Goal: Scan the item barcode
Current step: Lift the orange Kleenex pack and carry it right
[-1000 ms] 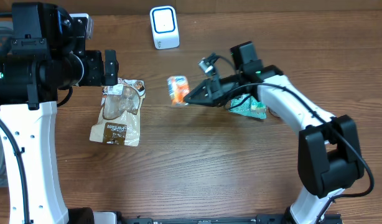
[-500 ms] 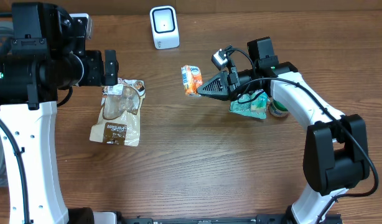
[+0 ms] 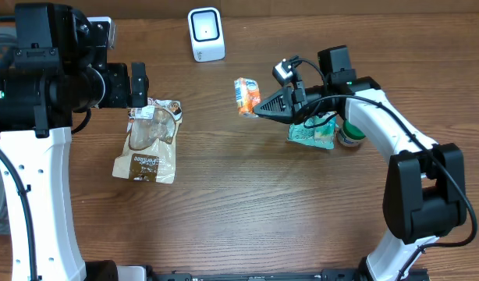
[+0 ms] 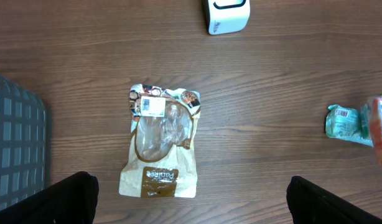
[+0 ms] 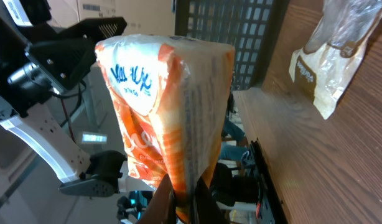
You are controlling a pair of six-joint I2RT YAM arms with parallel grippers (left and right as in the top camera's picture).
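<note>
Couldn't find a barcode on the orange pkt (image 3: 246,96); L wrist view cut it off at the frame edge. R gripper (image 3: 261,109) pinched its edge, off the table btwn scanner (image 3: 206,33) and teal pouch (image 3: 311,134), long axis approx front-to-back. L gripper (image 3: 136,84) gaped wide.

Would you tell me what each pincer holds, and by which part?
The right pincer grips the orange snack packet by one end; the left pincer is open and empty.

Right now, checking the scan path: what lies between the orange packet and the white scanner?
Only bare table; the overhead view shows nothing between the orange packet and the white scanner.
</note>
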